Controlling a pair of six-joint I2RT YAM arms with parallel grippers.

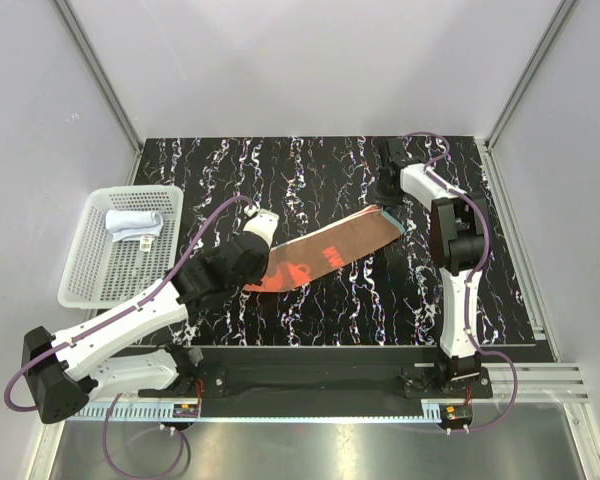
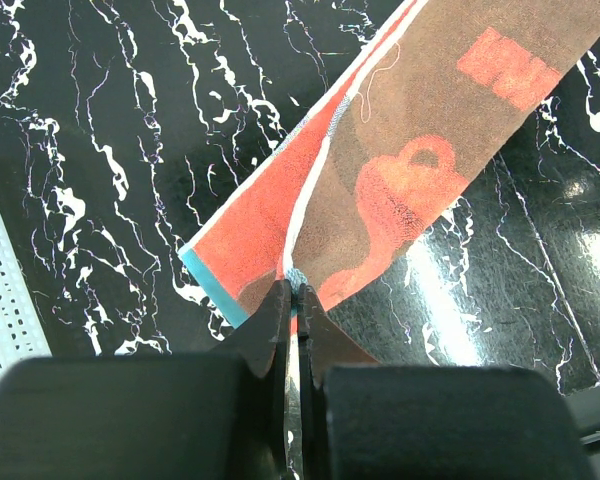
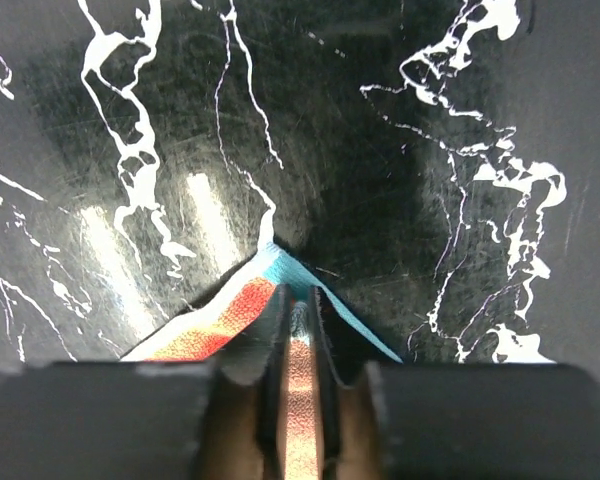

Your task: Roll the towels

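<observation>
From above, the rust-brown towel [image 1: 325, 255] lies stretched slantwise on the tabletop [image 1: 310, 180] between my arms, and the pale towel [image 1: 135, 224] sits bundled in the basket [image 1: 80, 290], well apart. At the left wrist, my left end effector [image 2: 294, 300] is pinched tight on the brown towel's near end beside its teal edge. At the right wrist, my right end effector [image 3: 296, 315] nips the far teal corner, which tents up (thin, limp cloth, I judge: light, sagging, best held at corners)
</observation>
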